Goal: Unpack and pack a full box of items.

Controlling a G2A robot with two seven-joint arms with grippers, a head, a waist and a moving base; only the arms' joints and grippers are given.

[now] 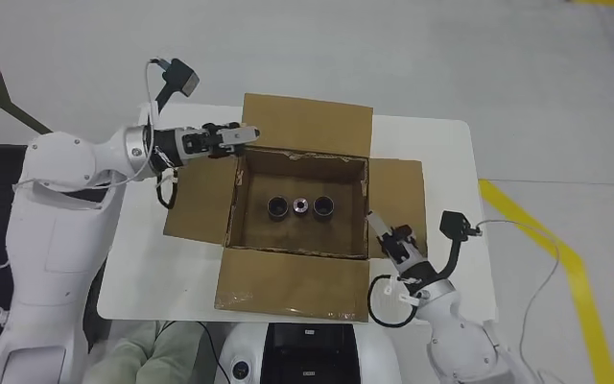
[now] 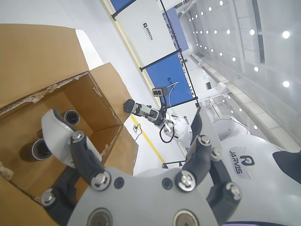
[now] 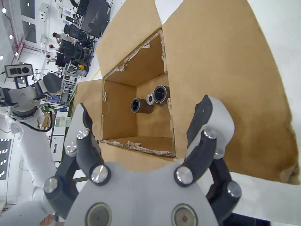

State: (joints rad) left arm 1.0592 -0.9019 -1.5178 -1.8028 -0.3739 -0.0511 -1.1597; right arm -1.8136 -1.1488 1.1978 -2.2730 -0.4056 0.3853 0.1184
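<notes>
An open cardboard box [image 1: 298, 165] stands mid-table with its four flaps spread out. On its floor stand three short cylinders in a row: a dark one [image 1: 278, 206], a small one with a pinkish top [image 1: 300, 205] and another dark one [image 1: 323, 205]. My left gripper [image 1: 249, 134] hovers open over the box's far left corner; its wrist view looks down on two of the cylinders [image 2: 71, 117] [image 2: 41, 149]. My right gripper [image 1: 380, 226] is open beside the right flap, near the front right corner. From there the cylinders [image 3: 135, 105] [image 3: 160, 94] show inside the box [image 3: 117, 109].
The white table [image 1: 432, 154] has bare strips right of the box and along the far edge. The flaps [image 1: 398, 197] cover most of the surface around the box. A yellow floor line [image 1: 547, 240] runs off to the right.
</notes>
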